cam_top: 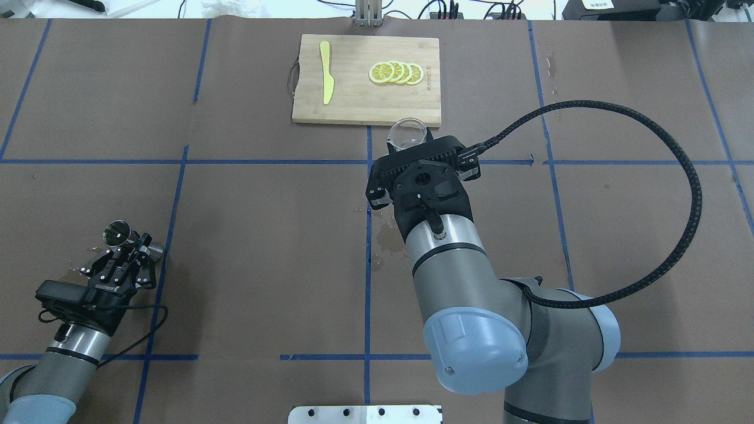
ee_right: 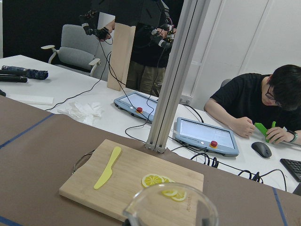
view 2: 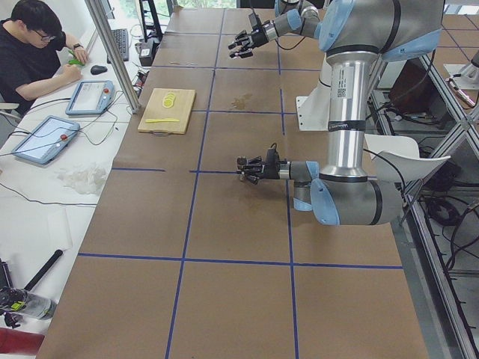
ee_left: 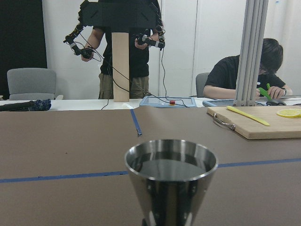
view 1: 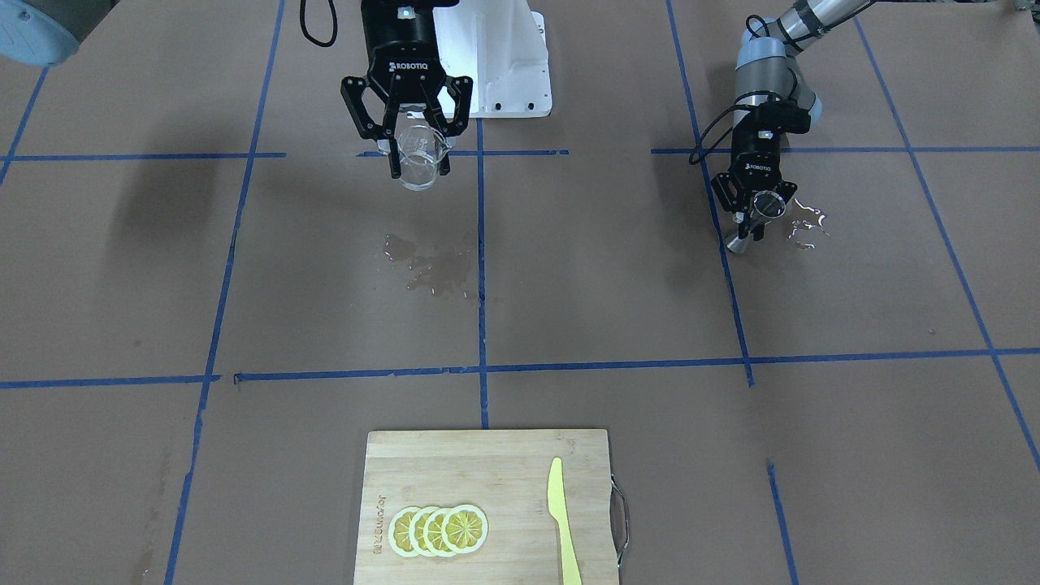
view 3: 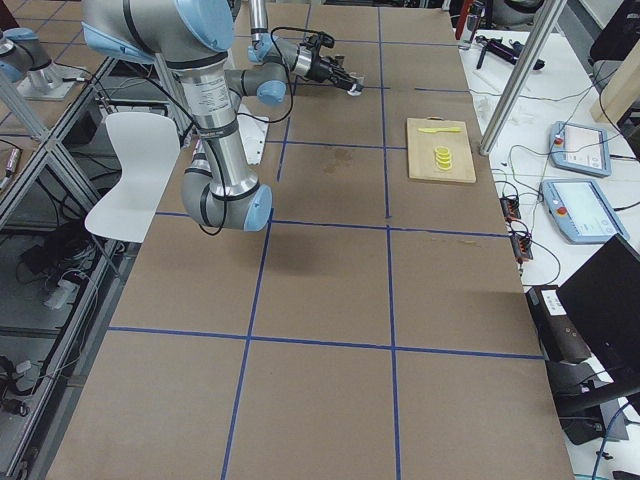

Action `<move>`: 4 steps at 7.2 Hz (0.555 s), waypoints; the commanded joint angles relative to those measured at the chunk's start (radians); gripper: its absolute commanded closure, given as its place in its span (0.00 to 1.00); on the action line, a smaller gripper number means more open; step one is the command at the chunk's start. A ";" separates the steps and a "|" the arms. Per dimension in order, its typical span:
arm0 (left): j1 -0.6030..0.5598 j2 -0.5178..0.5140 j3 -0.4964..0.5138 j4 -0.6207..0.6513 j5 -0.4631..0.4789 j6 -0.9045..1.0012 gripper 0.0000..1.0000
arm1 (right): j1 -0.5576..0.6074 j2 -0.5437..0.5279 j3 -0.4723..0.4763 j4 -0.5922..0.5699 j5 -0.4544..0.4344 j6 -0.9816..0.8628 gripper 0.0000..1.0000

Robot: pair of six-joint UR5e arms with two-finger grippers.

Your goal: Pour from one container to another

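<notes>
**A:** Two arms are logged. How is the right one posed?

**B:** The right gripper (view 1: 419, 156) is pointed more sideways than down and held raised over the table (view 1: 122, 284), on the robot's side of the cutting board (view 1: 487, 471). Its fingers are pinched on the beaker (view 1: 418, 172), which is carried upright, clear of the surface.

**A:** And the left?

**B:** The left gripper (view 1: 751, 223) is stretched out low, well apart from the board, toward the table's left end. Its fingers are closed round the waist of the jigger (view 1: 767, 204). Whether the jigger's foot touches the table cannot be told.

**A:** Room for moving?

**B:** Bare table is seen between the two grippers, and between each of them and the board. A wet patch (view 1: 431, 264) is noted between the beaker and the board. A smaller spill (view 1: 804, 223) lies just beside the jigger, on its side away from the board. Lemon slices (view 1: 439, 530) and a knife (view 1: 561, 520) are laid on the board, apart from each other.

**A:** What is given by one view only?

**B:** A level liquid surface in the jigger's upper cup is shown only by the left wrist view. From overhead the beaker's rim seems to meet the board's near edge, but in the front view it is seen well apart from the board. In the right wrist view only the beaker's rim is caught, with the board beyond it.
</notes>
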 commanded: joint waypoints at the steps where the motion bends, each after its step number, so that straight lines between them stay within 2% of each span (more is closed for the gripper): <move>1: 0.001 0.000 0.000 0.000 0.000 0.000 0.88 | 0.000 0.000 0.000 0.000 0.000 0.000 1.00; 4: 0.005 0.000 0.000 0.000 0.000 0.000 0.82 | 0.000 0.000 0.000 0.000 0.000 0.000 1.00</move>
